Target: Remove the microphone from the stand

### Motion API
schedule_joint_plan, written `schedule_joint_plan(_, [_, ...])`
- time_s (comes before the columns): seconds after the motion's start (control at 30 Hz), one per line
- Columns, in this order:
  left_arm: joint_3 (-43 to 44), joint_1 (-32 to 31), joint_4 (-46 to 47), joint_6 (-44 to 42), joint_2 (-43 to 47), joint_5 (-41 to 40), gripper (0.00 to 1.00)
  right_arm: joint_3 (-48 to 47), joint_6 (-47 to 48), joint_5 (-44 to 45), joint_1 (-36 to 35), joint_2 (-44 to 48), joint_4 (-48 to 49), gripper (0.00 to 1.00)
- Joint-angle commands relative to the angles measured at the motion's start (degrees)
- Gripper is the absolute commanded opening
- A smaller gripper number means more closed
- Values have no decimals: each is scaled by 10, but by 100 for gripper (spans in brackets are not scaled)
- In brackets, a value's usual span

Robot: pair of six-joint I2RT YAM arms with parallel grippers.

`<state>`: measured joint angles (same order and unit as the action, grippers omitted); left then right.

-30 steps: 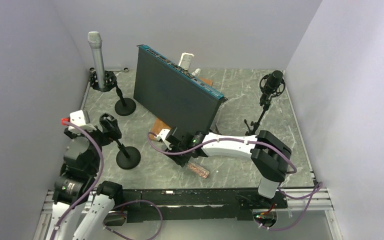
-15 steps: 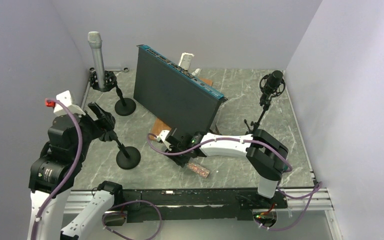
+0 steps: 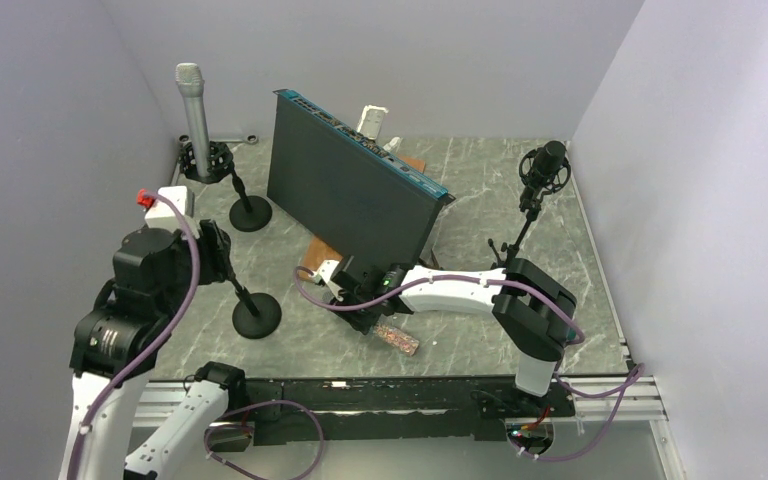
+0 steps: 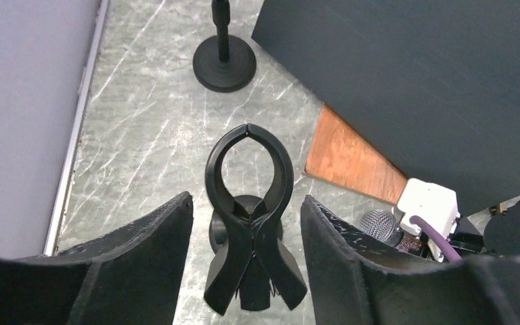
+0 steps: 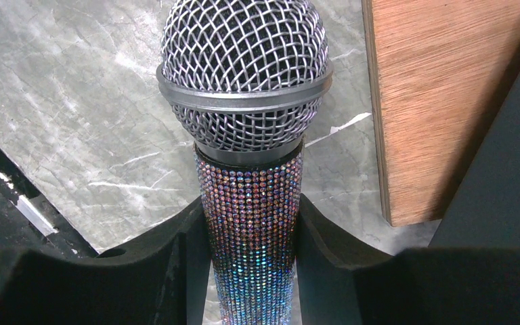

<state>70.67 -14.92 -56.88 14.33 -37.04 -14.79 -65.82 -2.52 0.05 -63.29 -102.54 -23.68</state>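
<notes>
The microphone point(image 5: 247, 101) has a silver mesh head and a glittering sequinned body. My right gripper point(image 5: 250, 217) is shut on that body, low over the table near the front point(image 3: 365, 300); the body's tail point(image 3: 396, 338) sticks out toward the near edge. The stand point(image 3: 257, 315) is a black round base with a slanted rod and an empty spring clip point(image 4: 249, 196) on top. My left gripper point(image 4: 247, 202) straddles the clip's handles, open, with a gap on each side. The microphone's head point(image 4: 381, 223) shows to the right of the clip.
A large black flat box point(image 3: 355, 180) leans on a wooden board point(image 3: 317, 255) mid-table. A second stand point(image 3: 250, 213) at the back left holds a silver microphone point(image 3: 192, 110). A black microphone in a shock mount point(image 3: 544, 170) stands at the back right. Grey walls close in both sides.
My left arm has risen and swung its wrist back over the clip, and its jaws have narrowed around it. The right arm and the microphone have stayed put.
</notes>
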Motion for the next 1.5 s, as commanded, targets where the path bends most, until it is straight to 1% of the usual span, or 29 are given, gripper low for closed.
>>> schedule_joint_plan(0.0, [-6, 2, 7, -26, -30, 19, 57, -25, 7, 15, 3, 7, 19, 0])
schedule_joint_plan(0.03, [-7, 2, 4, -26, -33, 18, 51, -28, 7, 17, 3, 7, 17, 0])
schedule_joint_plan(0.1, [-14, 2, 3, -27, -33, 17, 43, -29, 8, 19, 3, 10, 18, 0])
schedule_joint_plan(0.2, [-40, 2, 14, -23, -24, 20, 20, -31, 9, 21, 2, 13, 23, 0])
schedule_joint_plan(0.27, [-62, 2, 21, -13, -20, 20, 10, -36, 10, 27, 3, 12, 24, 0])
schedule_joint_plan(0.3, [-74, 2, 21, -9, -19, 21, 3, -39, 11, 32, 3, 11, 25, 0])
schedule_joint_plan(0.33, [-86, 2, 19, 0, -19, 22, 1, -43, 13, 35, 3, 10, 24, 0])
schedule_joint_plan(0.53, [-156, 1, 18, 50, 9, 16, 0, -78, 36, 53, 5, -8, 16, 0])
schedule_joint_plan(0.67, [-152, 1, -8, 89, 2, -23, 0, -91, 45, 48, 8, -25, 17, 0])
schedule_joint_plan(0.8, [-148, 1, -19, 100, -23, -19, 0, -100, 50, 47, 10, -44, 10, 0])
schedule_joint_plan(0.93, [-168, 1, 10, 98, -22, -14, 0, -99, 55, 54, 12, -57, 5, 0])
schedule_joint_plan(1.07, [-171, 1, 5, 114, -35, -18, 0, -91, 55, 52, 12, -62, 10, 1])
schedule_joint_plan(1.17, [-170, 1, 3, 115, -38, -31, 0, -83, 53, 47, 12, -58, 19, 8])
schedule_joint_plan(1.3, [-145, 1, 9, 82, -33, -87, 0, -70, 55, 35, 12, -51, 30, 20])
schedule_joint_plan(1.33, [-135, 1, 15, 72, -32, -104, 0, -66, 55, 34, 12, -50, 33, 24])
schedule_joint_plan(1.43, [-118, 1, 49, 47, -27, -159, 0, -55, 51, 29, 12, -47, 37, 44])
schedule_joint_plan(1.47, [-119, 1, 65, 40, -25, -170, 0, -51, 49, 26, 12, -44, 40, 49])
